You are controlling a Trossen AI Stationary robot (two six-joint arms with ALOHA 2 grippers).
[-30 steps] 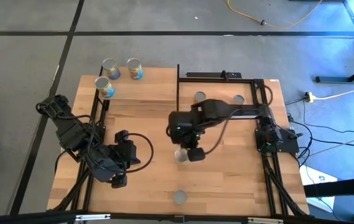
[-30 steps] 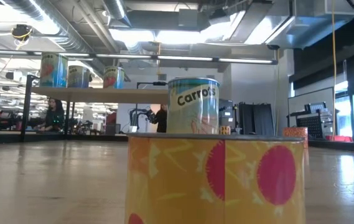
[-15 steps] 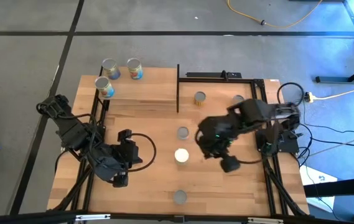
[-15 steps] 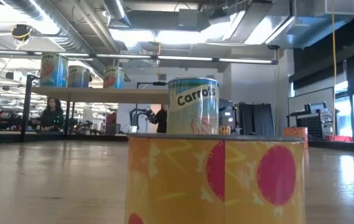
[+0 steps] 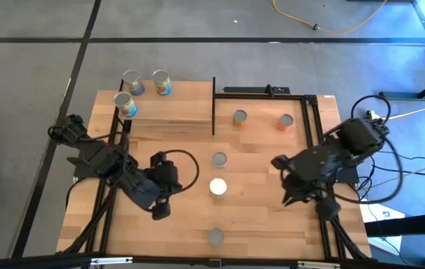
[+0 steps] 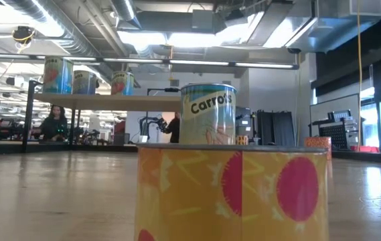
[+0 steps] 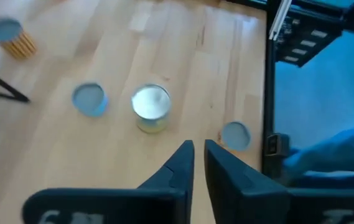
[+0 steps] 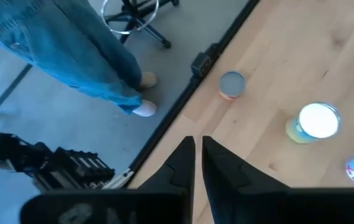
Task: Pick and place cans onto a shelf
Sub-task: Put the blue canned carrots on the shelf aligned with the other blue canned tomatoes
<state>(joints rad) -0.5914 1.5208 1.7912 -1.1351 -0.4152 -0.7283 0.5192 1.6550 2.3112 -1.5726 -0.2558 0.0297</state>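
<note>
Cans on shelf [image 5: 169, 112]: three cans [image 5: 131, 83] are stood at its outer end, already placed.
Cans on worktop [image 5: 257, 217]: five remain loose; the cream-topped can [image 5: 217, 187] is seen just ahead of the left fingers [image 7: 180, 163], likely the next pick.
Left fingers: nearly pressed together, a thin slit between, nothing pinched.
Right fingers [image 8: 183, 158]: almost closed and empty, held at the worktop's edge, well apart from the cans.

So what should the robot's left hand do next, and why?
Probably move forward toward the white-topped can and open wider. Three cans already stand on the shelf, while this one sits loose on the table right ahead of the left hand, whose fingers are nearly together and hold nothing. The right hand is off by the table's edge, also holding nothing.
</note>
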